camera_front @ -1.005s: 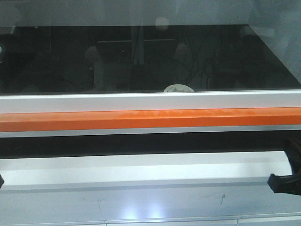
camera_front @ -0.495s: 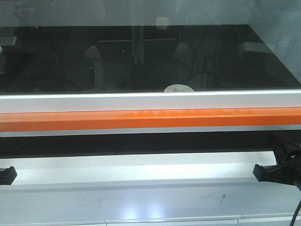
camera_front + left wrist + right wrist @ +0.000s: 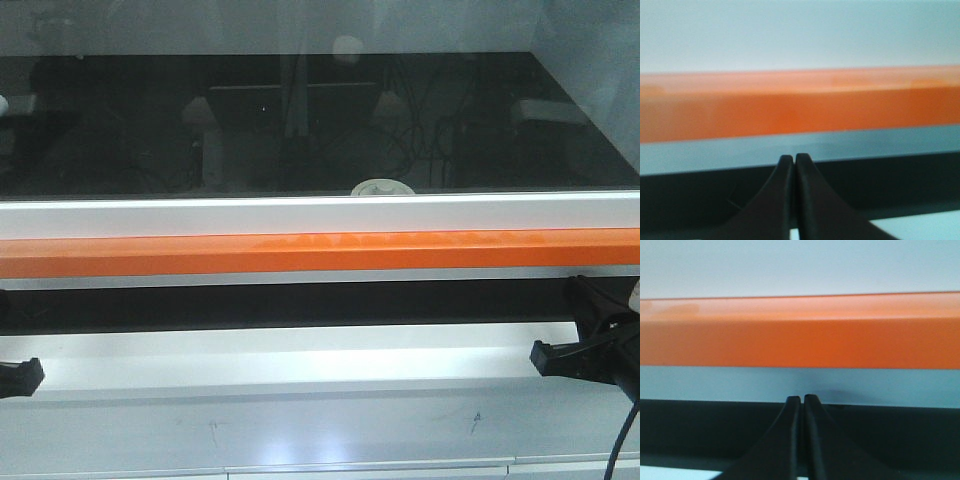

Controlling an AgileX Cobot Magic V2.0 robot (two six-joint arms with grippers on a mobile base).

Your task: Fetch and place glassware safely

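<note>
Only the cream-white lid of the glassware (image 3: pixel 380 188) shows in the front view, peeking over the white sill at the middle; its glass body is hidden behind the sill. My left gripper (image 3: pixel 33 372) pokes in at the lower left edge, and my right gripper (image 3: pixel 540 356) reaches in at the lower right. Both sit below the orange bar, well under the glassware. In the left wrist view my left gripper (image 3: pixel 793 159) is shut on nothing. The right wrist view shows my right gripper (image 3: pixel 802 400) shut and empty as well.
An orange bar (image 3: pixel 320 253) runs the full width under a white sill (image 3: pixel 200 215). Behind the sill lies a dark reflective surface (image 3: pixel 150 130). A dark slot (image 3: pixel 300 305) and a white ledge (image 3: pixel 300 360) lie below the bar. Both wrist views face the orange bar (image 3: pixel 800 107) close up.
Both grippers have come further into the front view from the lower corners. The right one moved left and slightly up, the left one moved right. The glassware has not moved.
</note>
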